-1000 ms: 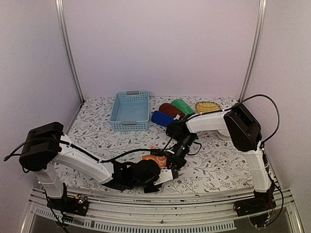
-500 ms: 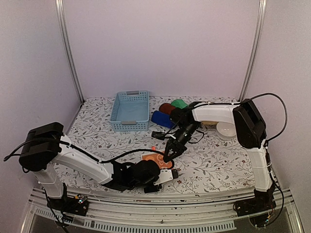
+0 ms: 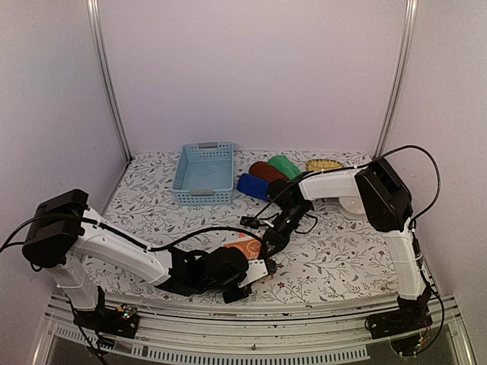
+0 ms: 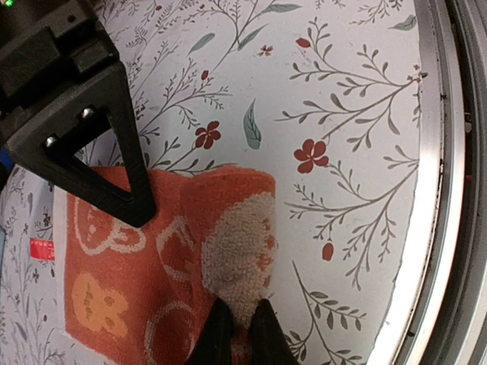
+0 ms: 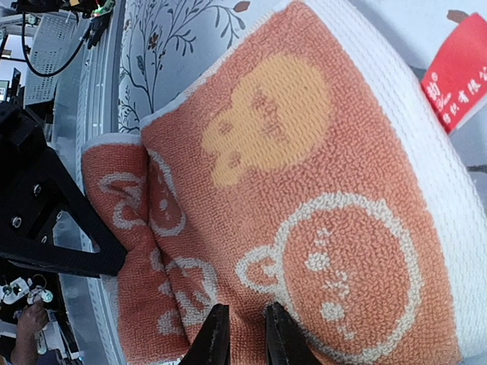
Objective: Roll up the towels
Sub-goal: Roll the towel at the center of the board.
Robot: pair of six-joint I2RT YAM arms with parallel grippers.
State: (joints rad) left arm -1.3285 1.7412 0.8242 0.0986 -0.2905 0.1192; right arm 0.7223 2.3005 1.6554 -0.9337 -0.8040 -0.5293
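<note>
1. The dark blue towel (image 3: 253, 185), maroon towel (image 3: 266, 171) and green towel (image 3: 286, 166) lie together at upper centre, apparently already rolled.
2. The orange towel (image 4: 137, 289) lies on the tabletop (image 4: 342, 91), lower centre overhead. One edge is curled over and the rest is flat.
3. The left tool (image 4: 242, 313), nearly closed, pinches that curl.
4. The right tool (image 5: 242, 319) shows a narrow gap with its tips on the cloth; I cannot tell if it grips.

white arm links (image 3: 114, 245), black joints (image 3: 384, 199) and cables (image 3: 426, 160); black left claw (image 4: 242, 338), black right claw (image 5: 240, 338).

Both arms reach low, near-centre. Left end effector (image 4: 241, 331) pinches the orange towel (image 4: 106, 300); right end effector (image 5: 242, 331), jaws narrow, touches it.
</note>
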